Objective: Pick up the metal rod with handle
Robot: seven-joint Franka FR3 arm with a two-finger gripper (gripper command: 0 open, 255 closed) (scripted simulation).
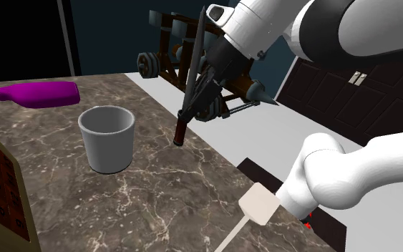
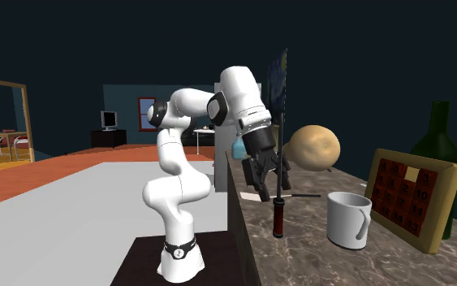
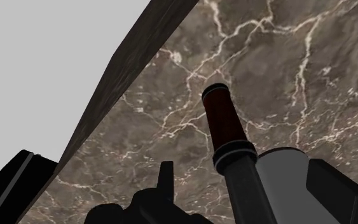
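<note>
On the brown, white-veined marble counter [image 1: 157,207] stands a white mug [image 1: 107,137]. At its three o'clock in the shoulder view, the gripper [image 1: 197,109] is open around the metal rod [image 1: 194,57], which is nearly upright with its dark red handle [image 1: 180,132] lowest, just over the stone near the counter's edge. Farther off, at the mug's eleven o'clock, lies a purple brush [image 1: 35,94], with dark blue walls [image 1: 107,36] and dark cabinet doors [image 1: 336,97] beyond.
</note>
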